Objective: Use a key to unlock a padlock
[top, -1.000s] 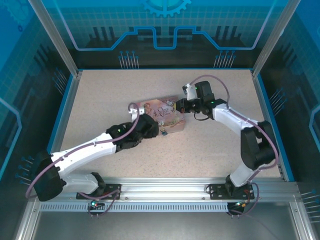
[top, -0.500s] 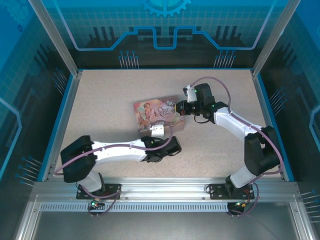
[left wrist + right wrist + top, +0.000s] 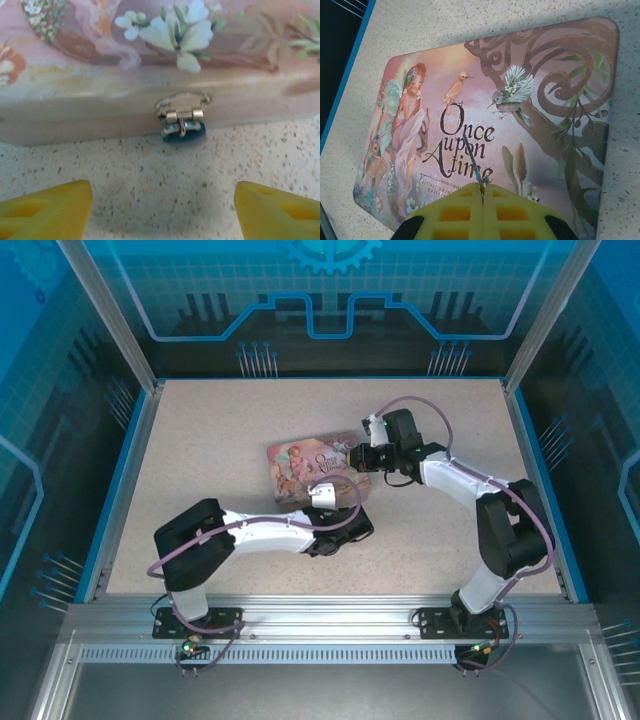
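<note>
The padlock [image 3: 183, 134], tiny with a teal-blue body, hangs from the metal hasp [image 3: 183, 107] on the near side wall of the pink illustrated tin [image 3: 150, 50] and rests on the table. My left gripper [image 3: 163, 200] faces that wall a short way back, open, with bare table between its yellow fingers [image 3: 55, 207]. From above, the left gripper [image 3: 352, 512] sits at the tin's [image 3: 310, 462] near right edge. My right gripper [image 3: 483, 187] hovers over the tin's lid [image 3: 530, 100], shut on the key [image 3: 474, 160], whose thin blade sticks out forward. From above, the right gripper [image 3: 358, 455] is at the tin's right end.
The speckled table [image 3: 200, 440] is bounded by a blue raised rim [image 3: 128, 470] and glass walls. The aluminium rail [image 3: 330, 612] carrying both arm bases runs along the near edge. The right arm's elbow [image 3: 505, 530] stands to the right of the tin.
My left arm has folded back and swung its gripper from the tin's near left part round to the near right edge. My right gripper has stayed in place over the lid, still holding the key.
</note>
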Robot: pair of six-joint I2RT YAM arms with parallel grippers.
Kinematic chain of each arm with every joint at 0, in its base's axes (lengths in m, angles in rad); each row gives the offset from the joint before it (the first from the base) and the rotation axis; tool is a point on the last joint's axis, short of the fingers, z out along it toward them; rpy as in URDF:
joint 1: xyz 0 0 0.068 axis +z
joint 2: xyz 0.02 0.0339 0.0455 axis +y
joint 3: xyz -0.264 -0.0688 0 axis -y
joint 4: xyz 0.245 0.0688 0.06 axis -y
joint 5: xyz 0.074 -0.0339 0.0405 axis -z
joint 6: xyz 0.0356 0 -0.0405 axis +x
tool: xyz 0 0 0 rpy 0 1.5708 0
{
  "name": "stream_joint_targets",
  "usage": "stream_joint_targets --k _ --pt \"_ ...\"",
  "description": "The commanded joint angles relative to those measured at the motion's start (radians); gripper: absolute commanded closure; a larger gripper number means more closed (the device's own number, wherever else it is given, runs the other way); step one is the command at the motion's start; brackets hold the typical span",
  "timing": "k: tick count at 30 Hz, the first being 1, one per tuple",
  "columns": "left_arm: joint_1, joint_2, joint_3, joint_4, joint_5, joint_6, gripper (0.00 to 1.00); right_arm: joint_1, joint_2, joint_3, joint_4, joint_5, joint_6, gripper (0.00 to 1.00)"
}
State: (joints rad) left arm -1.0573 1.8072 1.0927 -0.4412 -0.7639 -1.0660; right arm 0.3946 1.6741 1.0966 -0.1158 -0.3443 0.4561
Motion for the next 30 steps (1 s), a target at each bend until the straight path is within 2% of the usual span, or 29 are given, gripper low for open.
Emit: stream_joint_targets --k 1,9,14,26,30 --pt "0.023 0.031 0.036 0.032 -0.030 0.029 0.25 0.016 0.017 0.040 0.013 -0.016 0.014 1.00" --pt "0.045 0.079 0.055 0.041 -0.040 0.042 0.29 0.017 0.051 0.059 0.010 -0.010 0.007 1.00" --pt "0.049 0.108 0.073 0.030 -0.049 0.032 0.37 0.020 0.077 0.067 0.015 -0.013 0.011 1.00" --pt "0.062 0.132 0.069 0.057 -0.072 0.014 0.41 0.027 0.118 0.068 0.010 -0.010 0.009 1.00" --pt "0.065 0.138 0.073 0.061 -0.080 0.011 0.45 0.027 0.125 0.068 0.007 -0.011 0.007 1.00"
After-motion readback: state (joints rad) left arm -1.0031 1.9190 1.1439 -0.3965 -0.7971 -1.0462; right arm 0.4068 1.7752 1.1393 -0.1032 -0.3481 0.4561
